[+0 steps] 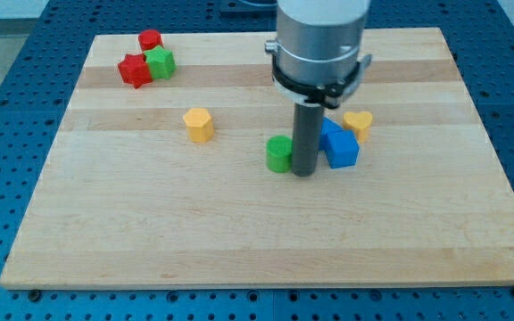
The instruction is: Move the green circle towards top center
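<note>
The green circle (pixel 279 153) is a small round green block near the middle of the wooden board (pixel 150 232). My tip (pixel 303 172) stands right beside it on the view's right, touching or nearly touching it. The rod comes down from the grey arm body at the view's top centre and hides part of the blue blocks behind it.
Two blue blocks (pixel 338 145) lie just right of the rod, with a yellow heart (pixel 358 123) past them. A yellow block (pixel 198 124) lies left of centre. At the top left sit a red star (pixel 135 70), a green block (pixel 160 62) and a red block (pixel 150 40).
</note>
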Controlling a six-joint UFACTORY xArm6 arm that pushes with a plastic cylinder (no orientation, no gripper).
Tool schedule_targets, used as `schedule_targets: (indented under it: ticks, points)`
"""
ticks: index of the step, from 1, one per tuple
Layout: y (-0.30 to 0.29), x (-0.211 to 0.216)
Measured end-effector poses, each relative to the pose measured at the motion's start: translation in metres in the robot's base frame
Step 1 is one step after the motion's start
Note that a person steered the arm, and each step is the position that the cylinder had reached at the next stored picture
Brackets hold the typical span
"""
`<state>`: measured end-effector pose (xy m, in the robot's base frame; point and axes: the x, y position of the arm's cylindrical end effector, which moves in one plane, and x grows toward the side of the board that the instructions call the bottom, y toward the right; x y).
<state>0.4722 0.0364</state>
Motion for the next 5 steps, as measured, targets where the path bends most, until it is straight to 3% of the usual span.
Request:
schedule_targets:
  ticks: [3,5]
  points:
    - [-0.061,-0.006]
    - [-0.067,-0.048]
